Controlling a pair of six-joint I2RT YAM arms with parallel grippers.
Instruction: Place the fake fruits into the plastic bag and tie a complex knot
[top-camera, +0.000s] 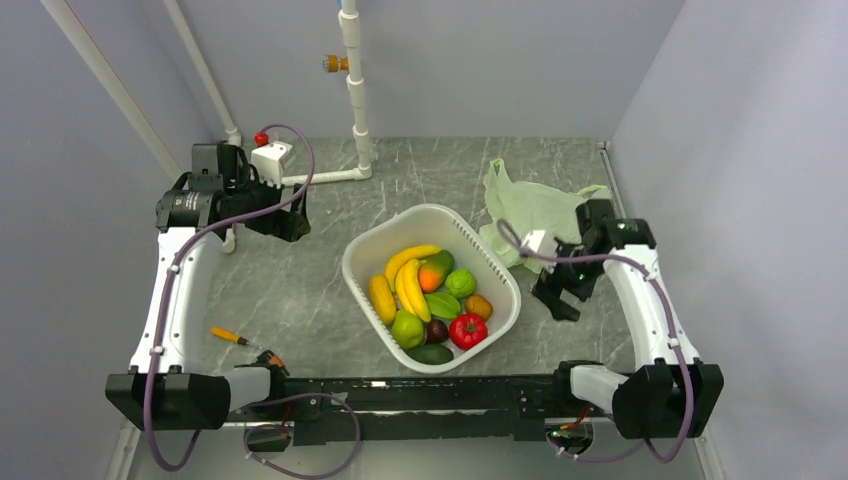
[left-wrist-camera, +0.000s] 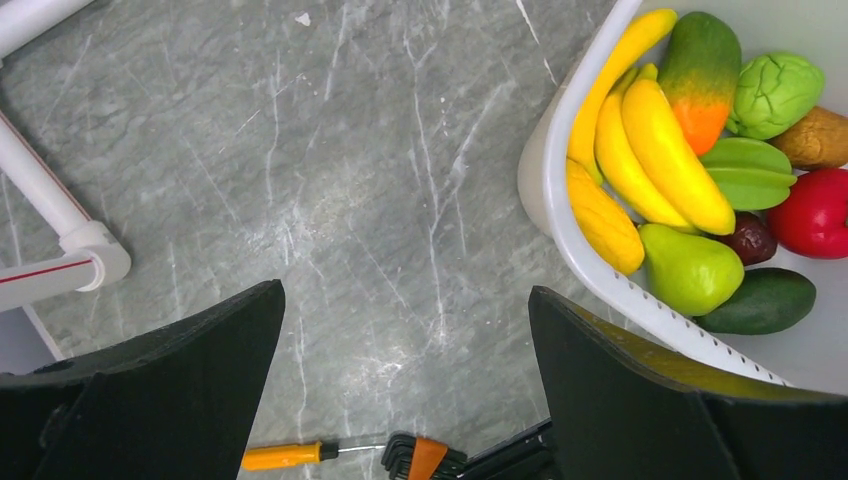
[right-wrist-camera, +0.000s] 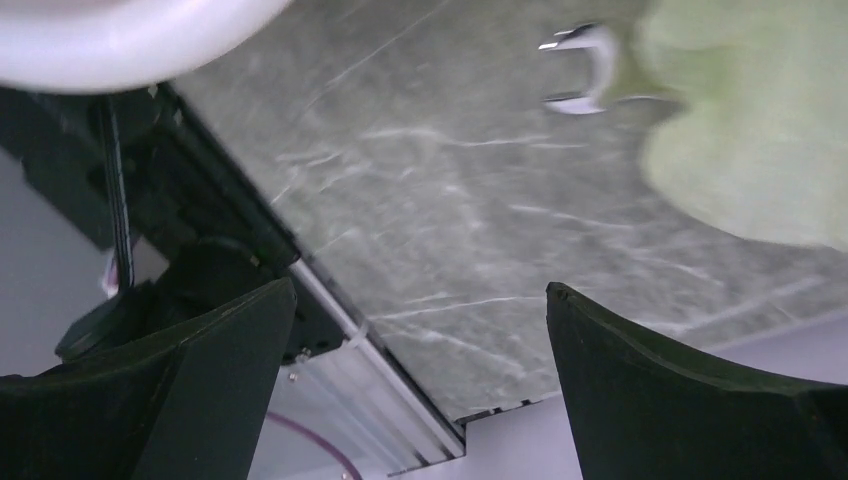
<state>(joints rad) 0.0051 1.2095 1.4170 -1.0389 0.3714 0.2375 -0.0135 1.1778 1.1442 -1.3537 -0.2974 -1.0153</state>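
Note:
The fake fruits (top-camera: 432, 292) lie in a white plastic basin (top-camera: 360, 255) at the table's middle: yellow bananas, green ones, an orange-red mango, a red one and a dark avocado. They also show in the left wrist view (left-wrist-camera: 690, 150). The pale-green plastic bag (top-camera: 530, 205) lies crumpled on the table behind the right arm, and it is blurred in the right wrist view (right-wrist-camera: 750, 130). The knot is not in view. My left gripper (top-camera: 288, 220) (left-wrist-camera: 405, 290) is open and empty, left of the basin. My right gripper (top-camera: 556, 296) (right-wrist-camera: 420, 285) is open and empty, right of the basin.
An orange-handled screwdriver (top-camera: 232, 337) and a set of hex keys (top-camera: 272, 360) lie at the near left. A white pipe (top-camera: 355, 100) stands at the back left. A small silver metal piece (right-wrist-camera: 580, 65) lies by the bag.

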